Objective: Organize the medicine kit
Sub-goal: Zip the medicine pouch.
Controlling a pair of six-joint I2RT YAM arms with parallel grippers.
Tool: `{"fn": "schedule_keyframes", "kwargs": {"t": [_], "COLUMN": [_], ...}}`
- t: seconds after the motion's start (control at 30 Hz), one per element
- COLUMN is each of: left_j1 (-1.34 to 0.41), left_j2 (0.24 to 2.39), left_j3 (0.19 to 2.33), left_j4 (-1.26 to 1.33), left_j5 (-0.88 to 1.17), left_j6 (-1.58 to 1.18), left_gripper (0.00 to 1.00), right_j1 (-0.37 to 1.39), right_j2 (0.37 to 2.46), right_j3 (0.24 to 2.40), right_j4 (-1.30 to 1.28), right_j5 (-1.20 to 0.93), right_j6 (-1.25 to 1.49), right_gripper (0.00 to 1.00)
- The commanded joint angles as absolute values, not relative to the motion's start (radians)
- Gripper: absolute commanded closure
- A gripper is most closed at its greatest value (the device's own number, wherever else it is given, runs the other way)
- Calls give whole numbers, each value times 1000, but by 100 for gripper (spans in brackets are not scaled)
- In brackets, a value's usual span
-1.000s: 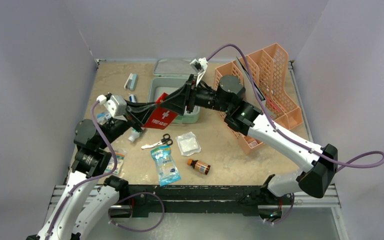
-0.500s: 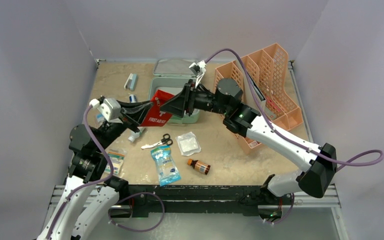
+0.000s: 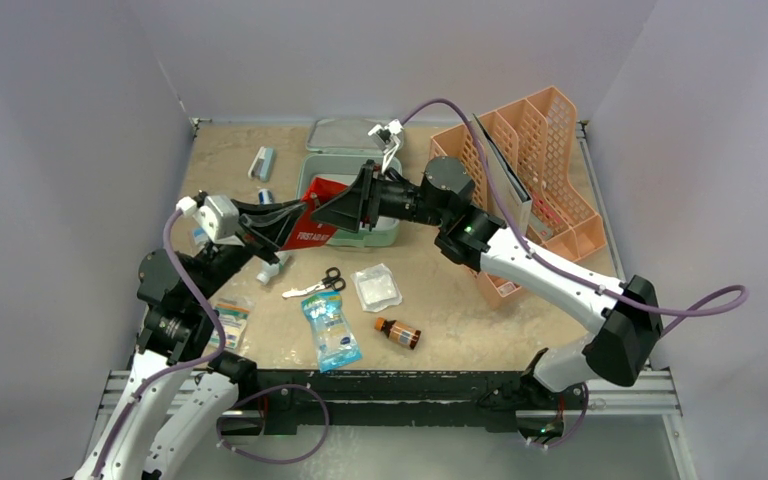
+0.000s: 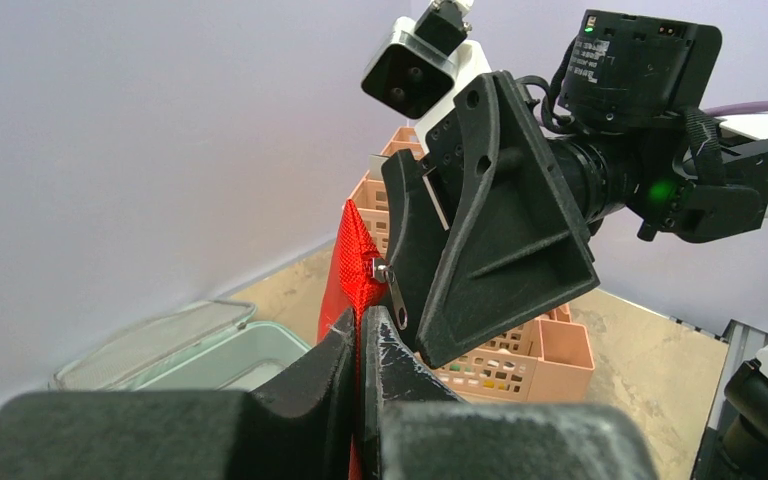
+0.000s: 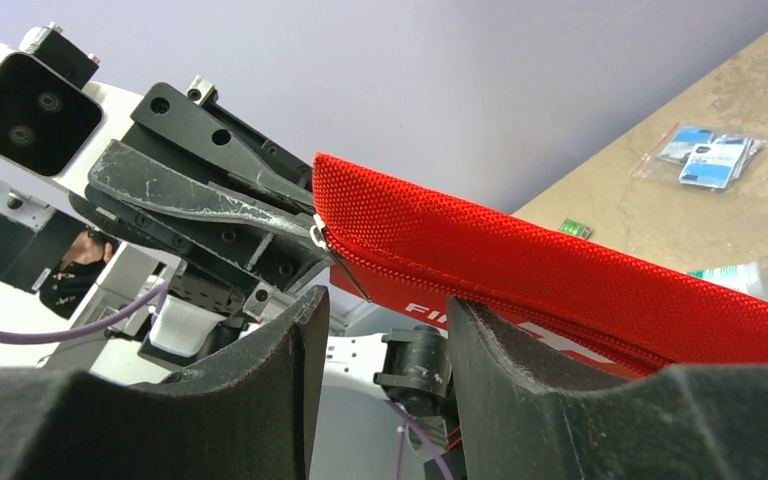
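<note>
The medicine kit (image 3: 385,232) is a mint-green box standing open at the back centre, its lid (image 3: 348,134) lying behind it. Over its left side hangs a red first aid pouch (image 3: 312,228), held on edge. My left gripper (image 3: 282,226) is shut on the pouch's fabric edge (image 4: 357,262), just below the metal zipper pull (image 4: 393,292). My right gripper (image 3: 324,213) reaches in from the right and stands open at the same end of the pouch. In the right wrist view the pouch (image 5: 560,280) runs above the open fingers (image 5: 260,370), with the zipper pull (image 5: 345,275) just above the gap.
A peach mesh rack (image 3: 545,165) fills the back right. Scissors (image 3: 320,283), a white gauze packet (image 3: 377,288), a blue packet (image 3: 330,330) and a brown bottle (image 3: 398,332) lie in front of the kit. Small packets (image 3: 228,322) and a stapler (image 3: 262,162) sit at the left.
The left arm still holds the pouch in much the same place. The right gripper has moved only a little.
</note>
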State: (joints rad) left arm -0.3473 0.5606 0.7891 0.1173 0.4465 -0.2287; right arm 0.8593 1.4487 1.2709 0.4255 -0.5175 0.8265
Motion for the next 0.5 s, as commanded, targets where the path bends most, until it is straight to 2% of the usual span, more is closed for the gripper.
{"fn": "schedule_keyframes", "kwargs": {"t": [0.0,0.47], "left_j1": [-346,-347], "left_j2": [561,550], "left_j3": [801,809], "left_j4": [179,133], "left_j5": [471,503], "left_j6": [-254,-220], "left_gripper": [100,100], "right_j1": [869,869], "right_j2": [1441,1425], "right_j3": [1305,1310], "right_j4": [500,488], "right_j5": [-534,-514], "right_j6": [848,831], "right_gripper": [51,54]}}
